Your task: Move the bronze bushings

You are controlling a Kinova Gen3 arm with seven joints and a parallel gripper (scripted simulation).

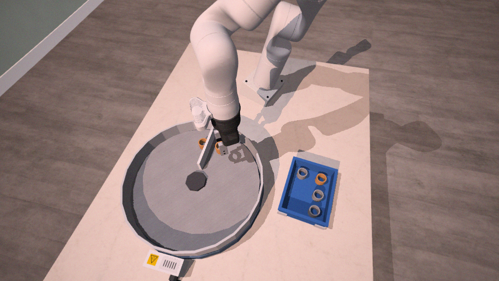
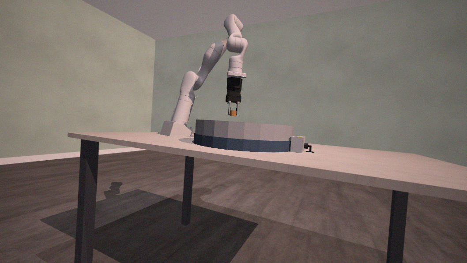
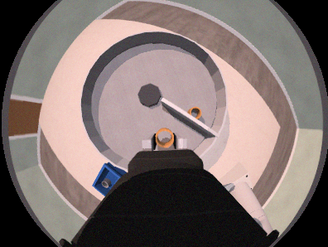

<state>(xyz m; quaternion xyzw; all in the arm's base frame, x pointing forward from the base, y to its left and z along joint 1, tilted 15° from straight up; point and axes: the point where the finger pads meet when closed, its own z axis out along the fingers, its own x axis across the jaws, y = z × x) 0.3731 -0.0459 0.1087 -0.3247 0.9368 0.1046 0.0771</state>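
My gripper (image 1: pixel 220 146) (image 2: pixel 232 112) (image 3: pixel 164 138) is shut on a bronze bushing (image 1: pixel 217 148) (image 2: pixel 233 113) (image 3: pixel 165 145), held upright above the turntable's disc (image 1: pixel 199 212) (image 3: pixel 124 83), above rim height. Another bronze bushing (image 1: pixel 201 146) (image 3: pixel 190 113) stands upright on the disc, across the divider. The dark hub (image 1: pixel 195 180) (image 3: pixel 149 94) is at the disc's centre. The blue crate (image 1: pixel 301 192) (image 3: pixel 99 176) holds one bronze bushing (image 1: pixel 320 183) and three steel bushings, one at the back left (image 1: pixel 301 177) (image 3: pixel 106 186) and two along the right (image 1: pixel 317 200) (image 1: pixel 314 215). The exterior view shows neither the disc nor the crate.
A thin upright divider (image 1: pixel 206 150) (image 3: pixel 188 117) runs from near the hub to the rim, close beside the held bushing. A tall rim wall (image 2: pixel 245 129) surrounds the disc. A white control box (image 1: pixel 163 264) (image 2: pixel 297 144) sits outside the rim.
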